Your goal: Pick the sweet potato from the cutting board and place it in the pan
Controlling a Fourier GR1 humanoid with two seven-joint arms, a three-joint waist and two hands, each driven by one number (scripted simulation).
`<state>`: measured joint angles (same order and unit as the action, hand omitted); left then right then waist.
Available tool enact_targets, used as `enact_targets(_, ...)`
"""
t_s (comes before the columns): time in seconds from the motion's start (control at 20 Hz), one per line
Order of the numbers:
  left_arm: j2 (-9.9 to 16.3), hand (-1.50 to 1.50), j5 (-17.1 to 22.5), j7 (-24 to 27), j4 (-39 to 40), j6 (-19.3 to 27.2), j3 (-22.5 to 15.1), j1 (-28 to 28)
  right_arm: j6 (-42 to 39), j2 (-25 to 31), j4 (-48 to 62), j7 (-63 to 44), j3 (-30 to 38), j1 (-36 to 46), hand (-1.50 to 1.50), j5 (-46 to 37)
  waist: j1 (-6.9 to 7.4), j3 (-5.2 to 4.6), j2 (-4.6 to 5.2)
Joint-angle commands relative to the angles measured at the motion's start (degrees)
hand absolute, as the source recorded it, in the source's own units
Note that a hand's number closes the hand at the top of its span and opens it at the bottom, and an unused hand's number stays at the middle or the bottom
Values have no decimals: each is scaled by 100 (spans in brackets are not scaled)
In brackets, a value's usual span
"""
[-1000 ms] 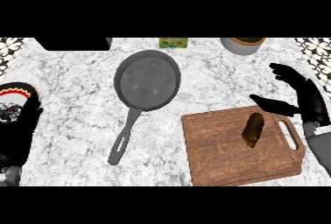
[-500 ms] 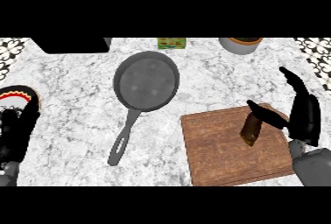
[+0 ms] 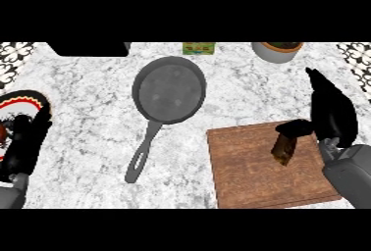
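Observation:
The sweet potato (image 3: 283, 149), a dark brown stub, lies on the wooden cutting board (image 3: 250, 176) near its upper right corner. My right hand (image 3: 332, 113) stands just right of it, fingers straight and pointing away from me. Its thumb (image 3: 294, 128) reaches left and covers the potato's far end; nothing is curled round the potato. The grey pan (image 3: 170, 88) sits to the upper left of the board, its handle (image 3: 144, 154) running down toward me. My left hand (image 3: 24, 144) rests open at the left edge, far from both.
A plate with a red and black rim (image 3: 29, 99) lies under my left hand. At the counter's back stand a grey pot (image 3: 278, 51), a small green box (image 3: 198, 48) and a black object (image 3: 88, 48). Patterned tiles show at both upper corners.
My right hand has swung in over the board's right side, and its thumb has come onto the potato's far end. The potato, pan and left hand have stayed put.

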<state>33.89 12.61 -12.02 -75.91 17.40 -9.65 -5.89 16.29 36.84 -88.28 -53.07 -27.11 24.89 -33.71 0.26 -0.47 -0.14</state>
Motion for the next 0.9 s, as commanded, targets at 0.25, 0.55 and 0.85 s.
enact_targets(0.25,53,0,-33,-101,128,-175,27,-314,-3082,-410,801,-2158,-569,1385,-150,488,207,13,30)
enact_targets(0.55,-219,0,-156,-79,120,-23,-100,-257,-3661,-1059,1889,-2495,-718,1806,-150,748,201,29,41)
enact_targets(0.85,-169,0,-89,162,283,-185,98,-137,-3627,-1260,2503,-2402,-726,1639,-150,842,67,36,24)
